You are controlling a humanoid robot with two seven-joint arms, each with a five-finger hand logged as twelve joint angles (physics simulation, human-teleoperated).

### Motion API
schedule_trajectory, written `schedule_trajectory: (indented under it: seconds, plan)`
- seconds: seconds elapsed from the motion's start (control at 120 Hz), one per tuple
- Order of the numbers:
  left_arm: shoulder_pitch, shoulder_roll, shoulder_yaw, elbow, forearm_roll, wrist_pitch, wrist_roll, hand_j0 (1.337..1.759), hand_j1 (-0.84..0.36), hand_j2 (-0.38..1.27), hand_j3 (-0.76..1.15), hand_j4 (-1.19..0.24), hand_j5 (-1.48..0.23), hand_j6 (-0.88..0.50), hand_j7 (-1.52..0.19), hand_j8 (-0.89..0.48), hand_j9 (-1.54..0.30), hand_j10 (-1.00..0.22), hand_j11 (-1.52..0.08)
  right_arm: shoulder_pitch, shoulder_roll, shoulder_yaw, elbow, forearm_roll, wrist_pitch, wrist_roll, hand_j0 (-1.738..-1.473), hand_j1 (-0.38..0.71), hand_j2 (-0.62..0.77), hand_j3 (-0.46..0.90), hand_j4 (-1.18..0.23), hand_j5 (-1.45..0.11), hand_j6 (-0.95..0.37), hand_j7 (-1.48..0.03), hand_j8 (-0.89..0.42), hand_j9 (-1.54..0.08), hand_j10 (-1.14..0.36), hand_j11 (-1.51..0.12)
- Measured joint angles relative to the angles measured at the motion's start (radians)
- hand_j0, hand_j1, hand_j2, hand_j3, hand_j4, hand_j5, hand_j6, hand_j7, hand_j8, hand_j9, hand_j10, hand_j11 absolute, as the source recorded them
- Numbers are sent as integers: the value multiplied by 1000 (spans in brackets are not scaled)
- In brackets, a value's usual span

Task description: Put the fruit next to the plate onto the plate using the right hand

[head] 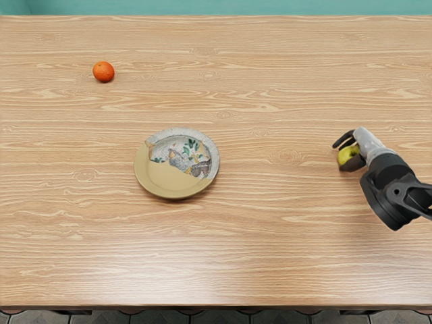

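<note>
Well over at the right side of the scene, the small, rounded yellow-green fruit sits inside the grasp of the right hand, whose dark, bulky arm enters from the right edge. The dark fingers are curled around it, one arching over its far side and another wrapping under its near side, so only a patch of its skin shows between them. Whether the fruit touches the tabletop or is lifted just clear of it cannot be told from this view. To the left, well apart from the hand, the round ceramic plate lies near the middle of the light wooden table. Its near-left part is plain tan, and its far-right part carries a leafy painted pattern inside a pale grey rim. At the far left, a small round orange fruit rests on the wood, well apart from the plate. A teal wall runs along the table's far edge.
</note>
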Motion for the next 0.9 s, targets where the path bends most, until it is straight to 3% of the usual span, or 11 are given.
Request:
schedule_trajectory:
  seconds: [0.342, 0.575, 0.9]
  plan:
    - [0, 0, 0, 0, 0, 0, 0, 1658, 349, 0, 0, 0, 0, 0, 0, 0, 0, 0, 0, 0, 1, 83, 11, 8, 11, 1, -1653, 221, 139, 0, -623, -802, -580, -805, -404, -819, -533, -819]
    - [0, 0, 0, 0, 0, 0, 0, 1658, 349, 0, 0, 0, 0, 0, 0, 0, 0, 0, 0, 0, 7, 192, 92, 14, 76, -1, -1654, 199, 213, 0, -626, -798, -635, -805, -466, -808, -576, -804]
    - [0, 0, 0, 0, 0, 0, 0, 1658, 349, 0, 0, 0, 0, 0, 0, 0, 0, 0, 0, 5, 117, 240, 133, 29, 99, -1, -1657, 242, 315, 0, -622, -807, -631, -807, -453, -806, -565, -797]
